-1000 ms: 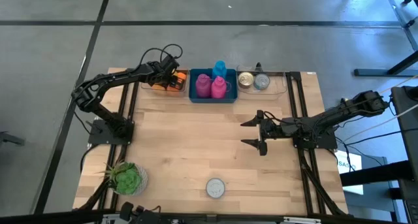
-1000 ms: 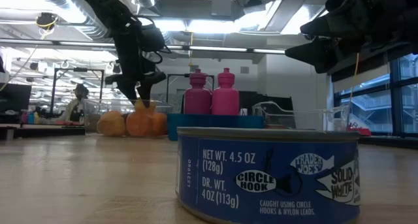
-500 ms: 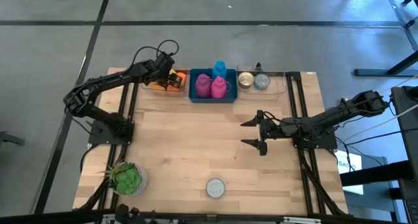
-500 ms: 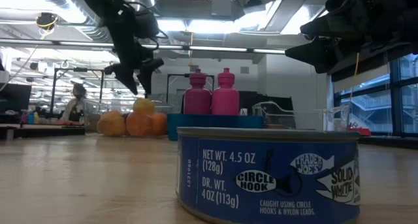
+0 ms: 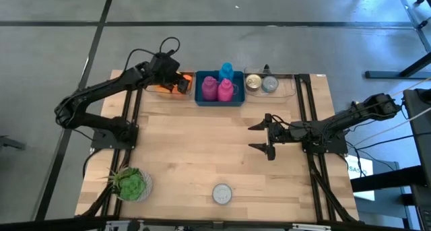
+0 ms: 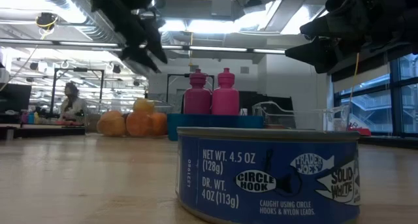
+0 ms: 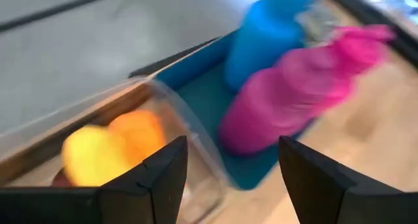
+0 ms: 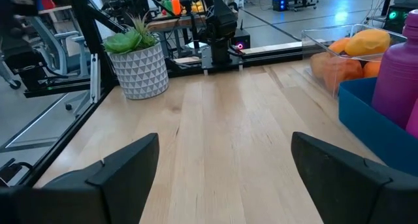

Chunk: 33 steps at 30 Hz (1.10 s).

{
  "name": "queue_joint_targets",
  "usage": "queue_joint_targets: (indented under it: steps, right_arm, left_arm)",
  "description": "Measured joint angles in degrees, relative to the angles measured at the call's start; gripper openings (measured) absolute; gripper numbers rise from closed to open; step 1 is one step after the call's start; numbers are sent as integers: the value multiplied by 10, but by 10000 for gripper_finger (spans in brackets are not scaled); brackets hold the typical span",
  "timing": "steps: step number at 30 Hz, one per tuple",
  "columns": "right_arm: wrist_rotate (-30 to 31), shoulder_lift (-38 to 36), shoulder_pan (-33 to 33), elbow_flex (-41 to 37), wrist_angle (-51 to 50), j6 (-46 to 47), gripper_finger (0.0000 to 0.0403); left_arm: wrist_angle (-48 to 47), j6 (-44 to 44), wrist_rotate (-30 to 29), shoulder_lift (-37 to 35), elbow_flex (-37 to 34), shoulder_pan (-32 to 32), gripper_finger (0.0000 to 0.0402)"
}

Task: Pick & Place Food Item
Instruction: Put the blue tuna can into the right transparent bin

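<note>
A yellow fruit (image 6: 144,105) lies on top of the oranges (image 6: 127,123) in the clear bin (image 5: 165,89) at the table's far left. It also shows in the left wrist view (image 7: 91,155) beside an orange (image 7: 140,129). My left gripper (image 7: 228,178) hangs open above the bin (image 6: 147,51), clear of the fruit, with nothing between its fingers. My right gripper (image 5: 262,137) waits open above the table's right half, with nothing in it (image 8: 222,178).
A blue bin (image 5: 219,96) with pink bottles and a blue one stands right of the fruit bin. A clear tray (image 5: 269,85) with cans stands farther right. A tuna can (image 5: 222,193) sits at the near edge and a potted plant (image 5: 131,184) at the near left.
My left gripper has opened and let go of the yellow fruit, which now rests on the oranges in the clear bin. The gripper has then risen well clear of the bin and tipped up from pointing steeply down.
</note>
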Motion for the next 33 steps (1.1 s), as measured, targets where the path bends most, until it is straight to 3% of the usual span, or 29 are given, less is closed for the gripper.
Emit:
queue_joint_targets:
  steps: [6, 17, 26, 33]
  right_arm:
    - [15, 0, 0, 0, 0, 2, 345]
    - [86, 0, 0, 0, 0, 11, 345]
    - [95, 0, 0, 0, 1, 43, 345]
    - [94, 0, 0, 0, 16, 78, 345]
  left_arm:
    - [84, 27, 2, -58, -34, -79, 220]
    - [342, 37, 61, -147, -185, -238, 217]
    - [396, 35, 22, -144, -238, -332, 216]
    - [394, 35, 3, -103, -239, -351, 221]
